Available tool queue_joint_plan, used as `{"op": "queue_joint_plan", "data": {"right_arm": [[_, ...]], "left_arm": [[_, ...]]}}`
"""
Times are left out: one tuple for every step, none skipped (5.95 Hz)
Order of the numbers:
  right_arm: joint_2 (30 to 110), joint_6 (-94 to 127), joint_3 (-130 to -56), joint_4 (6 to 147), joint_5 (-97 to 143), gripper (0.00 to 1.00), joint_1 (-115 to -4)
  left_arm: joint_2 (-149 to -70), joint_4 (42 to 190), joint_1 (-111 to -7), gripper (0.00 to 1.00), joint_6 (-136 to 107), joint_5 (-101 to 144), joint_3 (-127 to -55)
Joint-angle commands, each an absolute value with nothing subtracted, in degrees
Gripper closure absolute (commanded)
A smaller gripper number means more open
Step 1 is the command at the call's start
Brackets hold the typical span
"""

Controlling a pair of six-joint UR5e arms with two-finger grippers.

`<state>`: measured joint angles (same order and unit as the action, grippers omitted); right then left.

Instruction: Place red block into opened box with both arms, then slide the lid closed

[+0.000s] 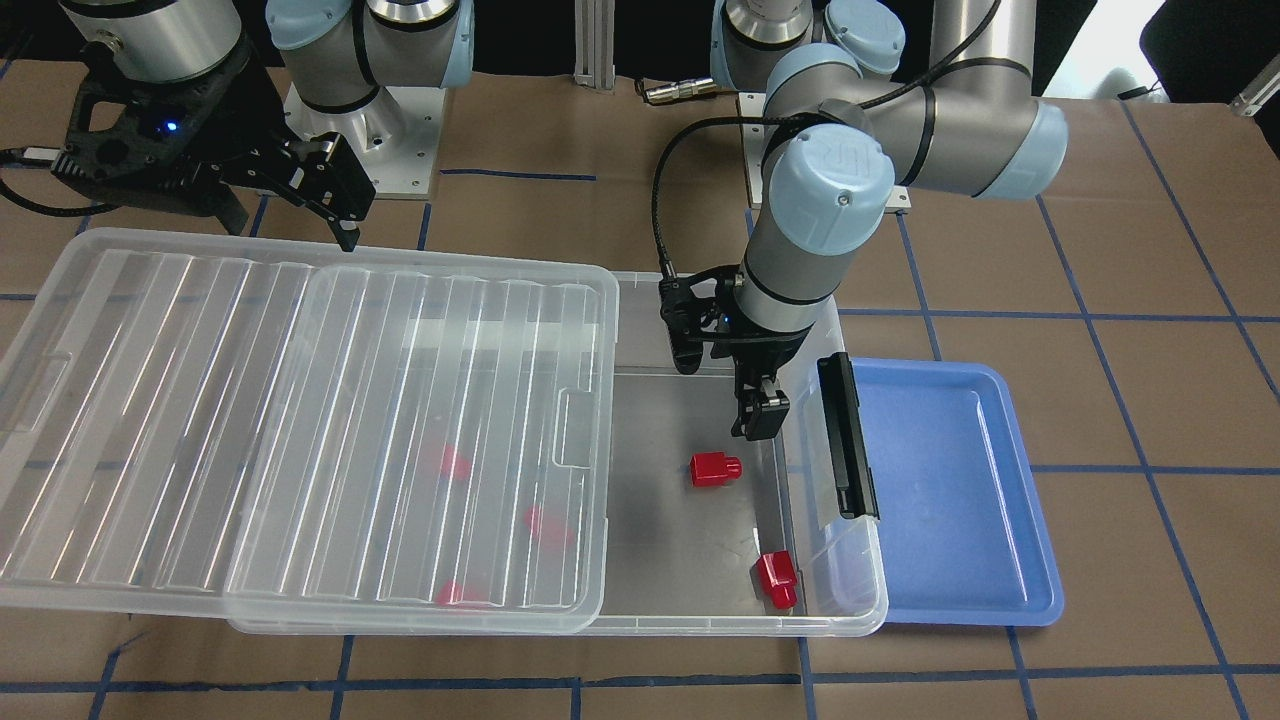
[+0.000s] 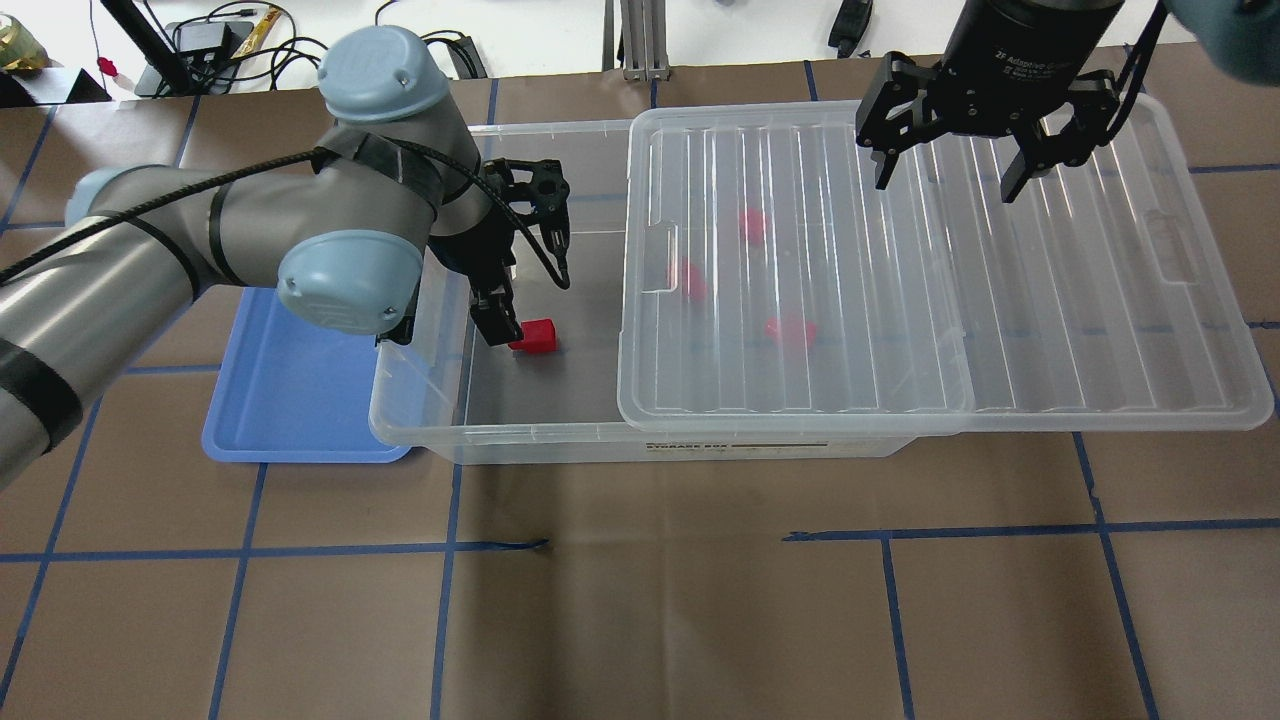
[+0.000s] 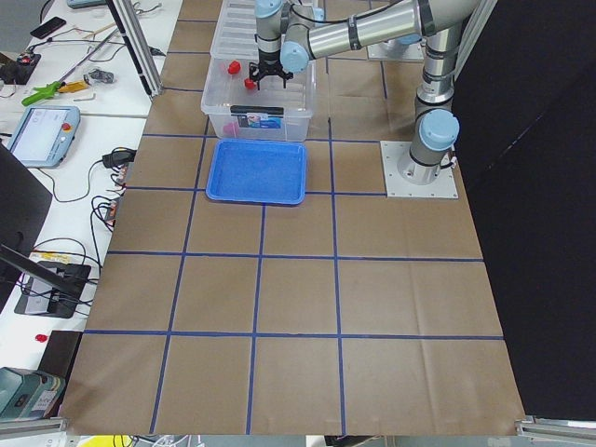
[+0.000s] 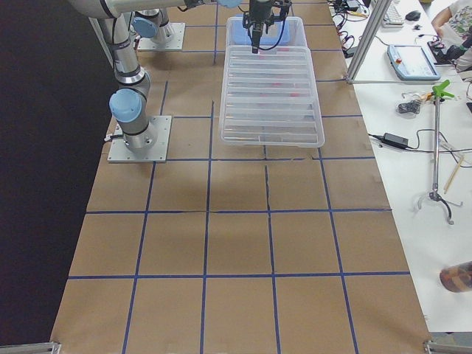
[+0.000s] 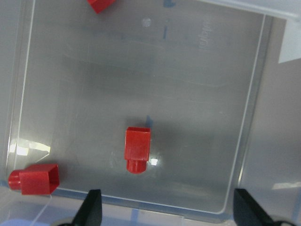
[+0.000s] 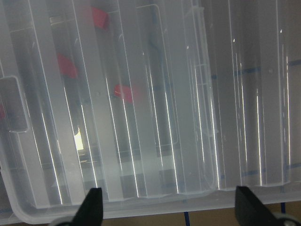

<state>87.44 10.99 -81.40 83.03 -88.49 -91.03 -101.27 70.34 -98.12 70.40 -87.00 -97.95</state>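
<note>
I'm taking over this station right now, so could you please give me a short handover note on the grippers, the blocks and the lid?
Left gripper: open, empty, above the uncovered end of the box, over a red block lying on its floor.
Right gripper: open, empty, hovering over the lid.
A second red block lies in the box's corner; three more show blurred beneath the lid.
Done: five blocks in the box.
Left: probably move the left gripper clear, then slide the lid closed; it covers only part of the box.

Blocks (image 1: 714,468) in box (image 1: 700,626), lid (image 1: 300,420) partly over (covering three), tray (image 1: 950,480) beside
</note>
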Motion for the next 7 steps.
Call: {"op": "queue_joint_plan", "data": {"right_arm": [[87.36, 10.73, -81.30, 83.06, -88.59, 0.00, -90.97], [87.28, 10.20, -81.30, 83.14, -89.20, 0.00, -89.75], [87.36, 7.67, -81.30, 83.23, -89.38, 0.00, -86.95], [87.36, -0.45, -81.56, 83.41, -89.38, 0.00, -80.49], [87.19, -9.14, -81.82, 83.50, -89.38, 0.00, -73.63], [86.49, -16.45, -82.00, 84.54, -89.65, 0.00, -67.65], [84.14, -24.27, -82.00, 88.99, -92.78, 0.00, -62.28]], "left_arm": [[-96.78, 82.39, -97.47, 0.03, 56.77, -87.19, -90.39], [-94.85, 84.09, -97.47, 0.02, 43.46, -87.54, -86.78], [-92.66, 84.37, -97.12, 0.02, 37.85, -87.97, -87.01], [-90.46, 84.46, -95.73, 0.02, 25.70, -93.20, -87.71], [-88.87, 84.64, -94.23, 0.02, 16.88, -93.86, -87.98], [-87.29, 84.81, -93.61, 0.02, 7.91, -93.87, -88.94], [-86.14, 89.17, -92.39, 0.02, -3.05, -93.26, -88.77]]}}
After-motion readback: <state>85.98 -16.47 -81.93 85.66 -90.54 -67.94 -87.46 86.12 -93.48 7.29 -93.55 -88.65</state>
